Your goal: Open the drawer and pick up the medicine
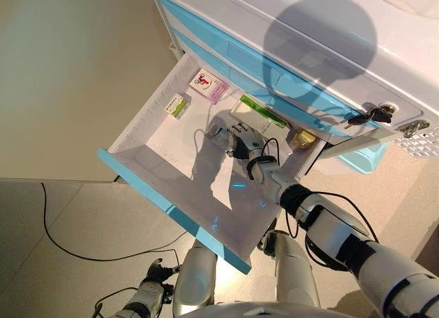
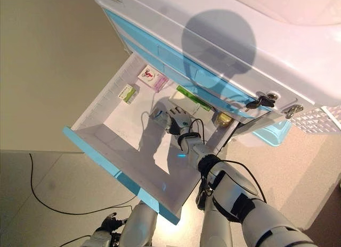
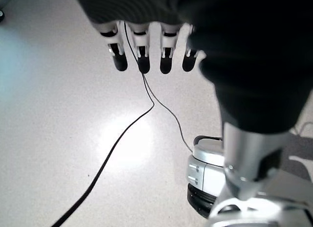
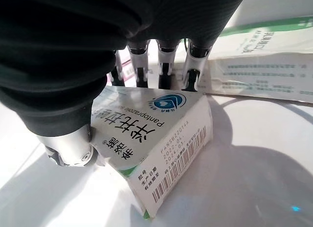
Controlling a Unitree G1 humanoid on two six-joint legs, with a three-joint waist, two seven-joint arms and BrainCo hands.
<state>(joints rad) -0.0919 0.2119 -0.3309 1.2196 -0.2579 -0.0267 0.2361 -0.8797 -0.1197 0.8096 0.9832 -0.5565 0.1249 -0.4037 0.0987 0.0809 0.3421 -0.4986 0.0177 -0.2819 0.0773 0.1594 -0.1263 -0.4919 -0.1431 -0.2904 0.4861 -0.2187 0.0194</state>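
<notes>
Left hand point(image 3: 146, 51): hung idle low by the floor; fingers straight, held nothing
Drawer point(image 1: 168, 205): stood pulled fully out; that step looked done
Right hand point(image 4: 73, 139): inside drawer; fingers and thumb clamped on med box point(image 4: 161, 148)
Med box: in the grip, at drawer bottom; lift-out left
Far end: green-white carton point(image 1: 257, 116); pink box point(image 1: 208, 86); small green box point(image 1: 178, 105)

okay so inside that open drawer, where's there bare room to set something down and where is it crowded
Bare: the white drawer floor between the blue drawer front and the right hand, shut on a white medicine box with blue logo. Crowded: the back, holding a small green-white box, a pink-white box, a long green-white box and a gold-lidded jar.
</notes>
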